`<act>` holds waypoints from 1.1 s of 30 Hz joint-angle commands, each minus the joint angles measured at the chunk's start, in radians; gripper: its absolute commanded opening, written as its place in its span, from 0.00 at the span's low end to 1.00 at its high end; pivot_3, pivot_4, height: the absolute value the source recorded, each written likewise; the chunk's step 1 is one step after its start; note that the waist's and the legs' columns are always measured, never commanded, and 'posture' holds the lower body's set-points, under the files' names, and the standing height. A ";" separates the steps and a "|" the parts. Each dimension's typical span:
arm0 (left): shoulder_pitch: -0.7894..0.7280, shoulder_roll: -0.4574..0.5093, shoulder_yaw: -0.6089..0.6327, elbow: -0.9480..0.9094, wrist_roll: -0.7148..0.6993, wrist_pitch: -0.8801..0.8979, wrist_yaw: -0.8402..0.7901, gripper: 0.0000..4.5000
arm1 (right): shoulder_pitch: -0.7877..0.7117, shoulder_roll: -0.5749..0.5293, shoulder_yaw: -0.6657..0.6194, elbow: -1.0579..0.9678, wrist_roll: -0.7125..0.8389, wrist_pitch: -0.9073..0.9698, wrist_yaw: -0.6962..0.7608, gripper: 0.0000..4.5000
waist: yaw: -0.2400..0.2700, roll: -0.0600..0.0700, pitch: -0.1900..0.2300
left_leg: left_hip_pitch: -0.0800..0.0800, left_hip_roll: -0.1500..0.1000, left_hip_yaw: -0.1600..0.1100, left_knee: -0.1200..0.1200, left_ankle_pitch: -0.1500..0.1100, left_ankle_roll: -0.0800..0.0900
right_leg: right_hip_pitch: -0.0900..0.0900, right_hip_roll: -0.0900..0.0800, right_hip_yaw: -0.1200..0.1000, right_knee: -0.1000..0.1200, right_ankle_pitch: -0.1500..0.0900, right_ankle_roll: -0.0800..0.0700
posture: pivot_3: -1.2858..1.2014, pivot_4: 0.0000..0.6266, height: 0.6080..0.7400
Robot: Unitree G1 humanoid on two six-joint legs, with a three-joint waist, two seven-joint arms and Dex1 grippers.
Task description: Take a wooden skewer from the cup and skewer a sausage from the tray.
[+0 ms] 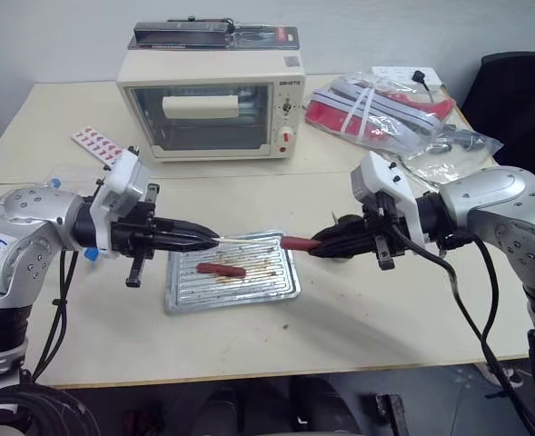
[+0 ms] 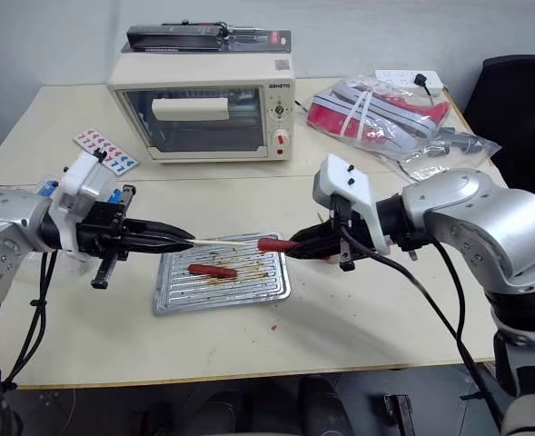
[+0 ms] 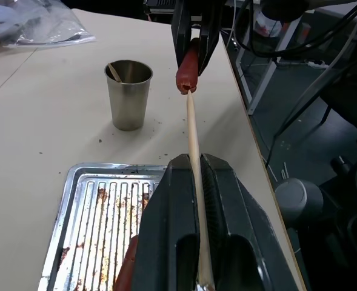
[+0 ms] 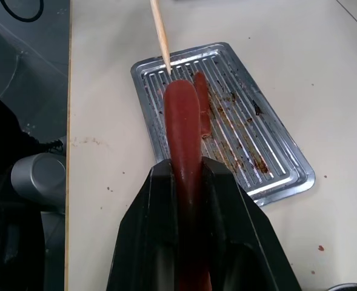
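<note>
My left gripper (image 1: 208, 241) is shut on a thin pale wooden skewer (image 1: 249, 240) that points level toward my right gripper (image 1: 326, 243). The right gripper is shut on a red sausage (image 1: 299, 242) held above the tray. The skewer's tip (image 3: 192, 127) meets the sausage's free end (image 3: 188, 70). Below both lies the ridged silver tray (image 1: 181, 304), grease-stained, with another sausage (image 1: 222, 269) on it. The small metal cup (image 3: 128, 94) stands on the table beyond the tray, near the right gripper, with a stick inside it.
A cream toaster oven (image 1: 208, 104) stands at the back of the table. Plastic bags with red and white items (image 1: 385, 109) lie at the back right. A card with red dots (image 1: 99, 143) lies at the back left. A black chair (image 1: 517, 86) stands off the right corner.
</note>
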 commanded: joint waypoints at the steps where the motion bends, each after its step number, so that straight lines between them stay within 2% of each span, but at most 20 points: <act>1: -0.012 0.010 0.019 -0.007 0.002 -0.010 -0.004 0.00 | -0.001 -0.012 -0.020 -0.006 -0.002 -0.016 -0.004 0.07 | 0.000 0.000 0.000 | 0.000 0.000 0.000 0.000 0.000 0.000 | 0.000 0.000 0.000 0.000 0.000 0.000 | 0.52 0.24 1.00; 18: -0.038 -0.040 -0.020 -0.005 0.023 -0.022 0.004 0.00 | -0.025 0.022 -0.031 -0.037 0.054 0.019 -0.034 0.07 | 0.000 0.000 0.000 | 0.000 0.000 0.000 0.000 0.000 0.000 | 0.000 0.000 0.000 0.001 0.000 0.000 | 0.52 0.24 1.00; 33: -0.047 -0.013 -0.008 0.041 0.053 -0.048 -0.028 0.00 | -0.008 -0.001 -0.048 -0.046 0.080 0.024 -0.049 0.07 | 0.000 0.000 0.000 | 0.000 0.000 0.000 0.001 0.000 0.000 | 0.000 0.000 0.000 0.001 0.000 0.000 | 0.52 0.24 1.00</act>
